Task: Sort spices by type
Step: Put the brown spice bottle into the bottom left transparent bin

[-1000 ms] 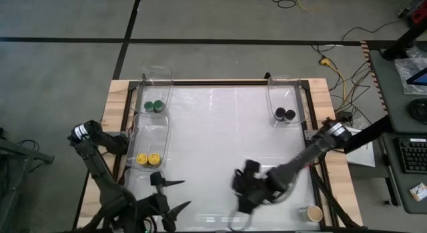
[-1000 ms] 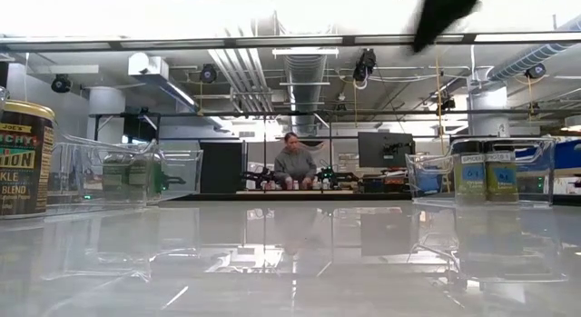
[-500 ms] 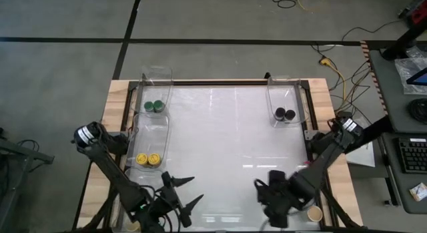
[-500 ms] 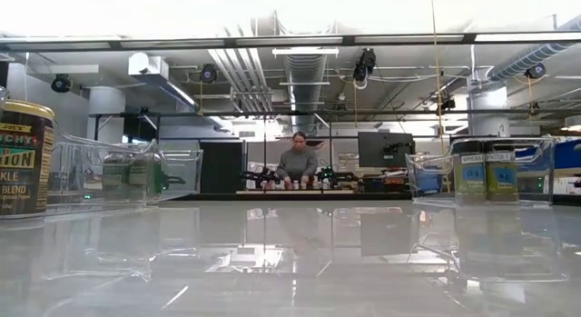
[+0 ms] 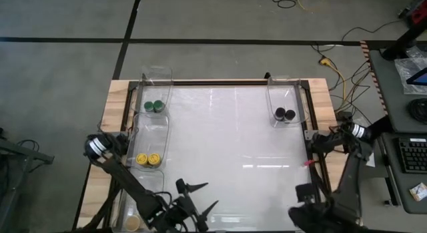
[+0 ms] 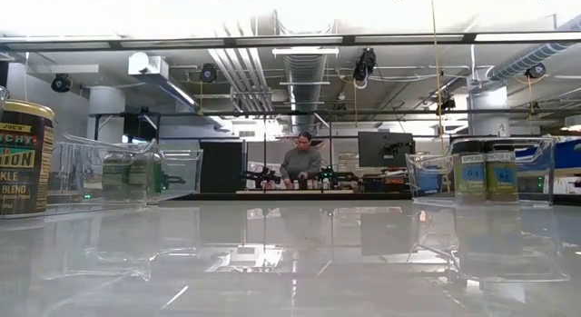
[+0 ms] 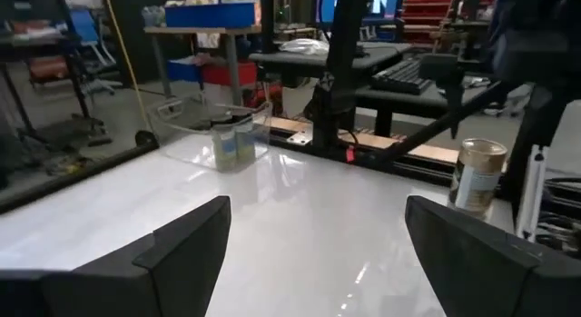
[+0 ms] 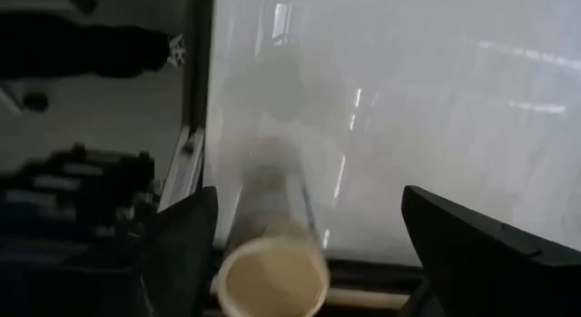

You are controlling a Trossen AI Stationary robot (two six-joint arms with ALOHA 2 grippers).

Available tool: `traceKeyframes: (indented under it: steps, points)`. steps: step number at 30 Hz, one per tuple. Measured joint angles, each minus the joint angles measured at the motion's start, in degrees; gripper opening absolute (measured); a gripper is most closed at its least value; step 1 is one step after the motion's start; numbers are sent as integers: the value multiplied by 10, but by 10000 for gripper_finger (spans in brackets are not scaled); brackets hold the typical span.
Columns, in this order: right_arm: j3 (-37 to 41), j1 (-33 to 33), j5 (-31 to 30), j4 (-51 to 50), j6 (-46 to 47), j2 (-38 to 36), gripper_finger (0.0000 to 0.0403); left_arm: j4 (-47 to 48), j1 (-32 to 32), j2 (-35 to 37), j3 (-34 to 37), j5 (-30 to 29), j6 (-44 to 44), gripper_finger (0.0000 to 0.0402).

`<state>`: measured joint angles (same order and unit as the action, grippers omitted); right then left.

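1. Clear plastic bins ringed the white table (image 5: 227,146) in the high view. Off its left edge, two green-lidded jars (image 5: 154,106) stood in the far bin and two yellow-lidded jars (image 5: 148,159) in the next one; two black-lidded jars (image 5: 285,114) sat in the bin (image 5: 285,99) by its far right corner. The left gripper (image 5: 197,199) hung at the table's near edge, fingers spread and empty. The right gripper (image 5: 308,213) sat at the near right corner; from above I could not tell its fingers.

2. Low view: every jar stood upright, long axis vertical, lid up. The labelled pair (image 6: 484,176) showed through the bin at the table's right, the green pair (image 6: 127,176) at its left, and a big tin (image 6: 25,158) at the left edge. A person (image 6: 301,163) worked far behind the table.

3. Left wrist view: both fingers (image 7: 186,244) stood wide apart over bare table, nothing between them. A tan-lidded jar (image 7: 477,176) stood upright beside the table's edge.

4. Right wrist view: fingers (image 8: 182,240) parted, and that tan-lidded jar (image 8: 272,262) lay straight ahead, lid towards the camera. My read was that the right arm was lining up on the last unsorted jar; next it needed to drop around the body, close, and carry it to the near left bin, to the other tan-lidded jar.
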<state>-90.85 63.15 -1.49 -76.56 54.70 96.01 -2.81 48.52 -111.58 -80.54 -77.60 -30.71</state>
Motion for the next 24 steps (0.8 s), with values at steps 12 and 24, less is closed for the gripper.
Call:
traceKeyframes:
  steps: [12,24]
  points:
    - [9,59,48,2,-31,22,358,4,-30,-161,-225,-62,109,316]
    - [20,68,39,6,-82,21,358,120,-37,-265,-441,-75,122,316]
